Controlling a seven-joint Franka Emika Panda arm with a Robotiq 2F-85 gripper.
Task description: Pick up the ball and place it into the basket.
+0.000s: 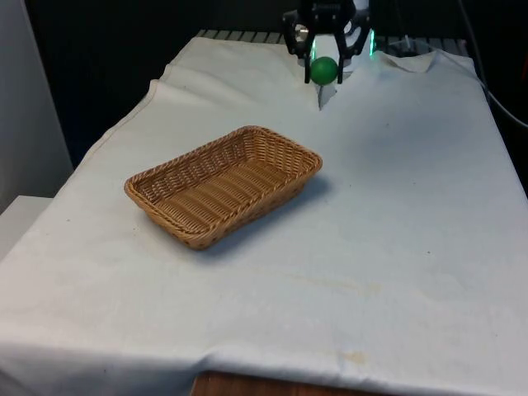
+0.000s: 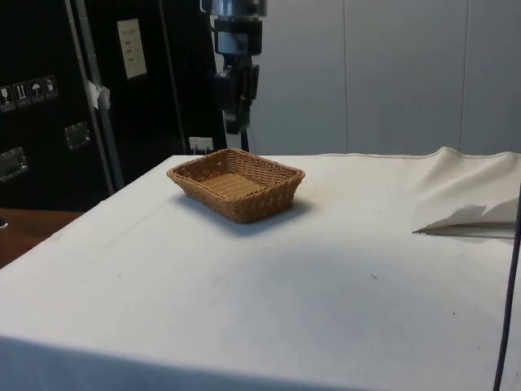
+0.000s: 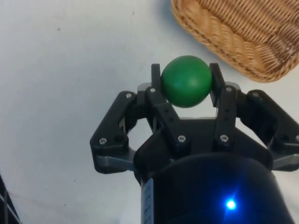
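White cloth covers the whole table and comes right up to the lens in the front view, faintly stained near its close edge and rucked into a fold at the far corner on the front view's right. From the side view the same cloth spreads broad and smooth, with a raised fold lying well apart from everything else.

Next in size, the wicker basket sits on the cloth a little towards the front view's left, a shallow rectangular tray of woven cane set at an angle to the table's edges. In the side view the basket stands towards the far end of the table, and nothing can be seen inside it. One corner of the basket appears in the wrist view, close to the fingertips but apart from them.

Above the far end of the table hangs the black gripper, lifted off the cloth. In the side view the gripper seems to hang beyond the basket, though how far back is hard to judge.

Smallest is the green ball, pinched between the two fingers, which close against its sides. The wrist view shows the ball held at the fingertips, over bare cloth just beside the basket's corner.
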